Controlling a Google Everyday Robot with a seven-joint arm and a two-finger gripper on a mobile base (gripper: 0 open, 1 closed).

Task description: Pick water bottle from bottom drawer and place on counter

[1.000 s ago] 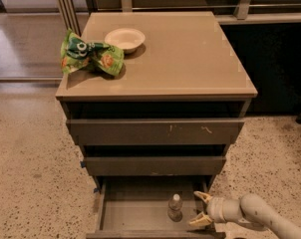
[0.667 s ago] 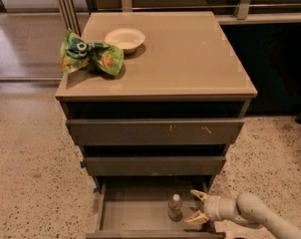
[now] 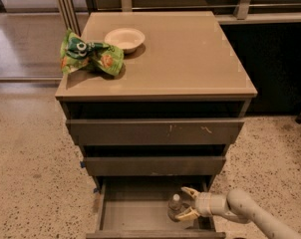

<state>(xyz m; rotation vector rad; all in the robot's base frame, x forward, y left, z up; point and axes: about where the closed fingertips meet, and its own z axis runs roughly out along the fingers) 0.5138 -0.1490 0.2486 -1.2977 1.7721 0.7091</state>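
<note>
Camera view — water bottle (image 3: 174,206) upright, cap up — pincer (image 3: 182,203) agape just beside.

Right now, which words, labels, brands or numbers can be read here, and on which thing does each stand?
None can be read.
The green snack bag on the counter: printed design, lettering too blurred.
The water bottle in the bottom drawer, by the open gripper: no label legible.
</note>
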